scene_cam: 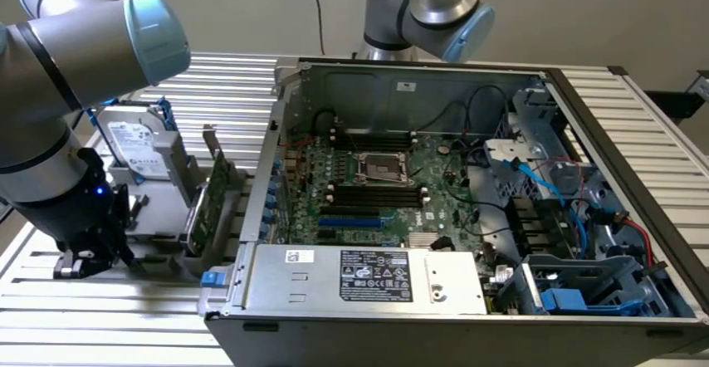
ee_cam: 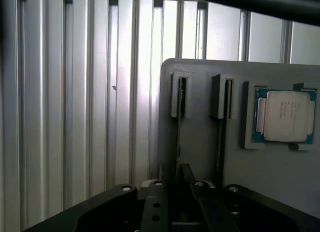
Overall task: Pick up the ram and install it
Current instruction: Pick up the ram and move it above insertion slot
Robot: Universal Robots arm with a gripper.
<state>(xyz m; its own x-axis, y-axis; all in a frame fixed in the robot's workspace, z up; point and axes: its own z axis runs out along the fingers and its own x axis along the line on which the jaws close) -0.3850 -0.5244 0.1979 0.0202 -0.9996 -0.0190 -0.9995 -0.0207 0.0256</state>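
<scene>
**Jaws low over the ram in its holder**

In the exterior view the arm [scene_cam: 66, 68] reaches down at the exterior view's left. Its jaws are low over a grey holder [scene_cam: 155, 213] that sits on the slatted metal desk [scene_cam: 111, 325].

The wrist view looks straight down on that holder [ee_cam: 260, 187]. It has two narrow slots side by side, with a square silver processor chip [ee_cam: 285, 116] lying flat in a recess just beside them. The ram [ee_cam: 177, 142] shows as a thin dark strip, seen edge-on, standing in the slot farther from the chip.

The jaws sit at the near end of that strip, one on each side of it. They are closing but do not pinch the ram yet.

In the exterior view a hard drive [scene_cam: 139, 147] stands upright in the holder, with a large green expansion card [scene_cam: 211, 205] on edge next to it. To the exterior view's right of the holder lies an open computer case [scene_cam: 620, 118]. Inside it the motherboard [scene_cam: 443, 193] faces up, and its black memory slots [scene_cam: 377, 193] run just above and below the processor socket [scene_cam: 380, 166].

A second arm [scene_cam: 443, 10] hangs behind the case.
</scene>
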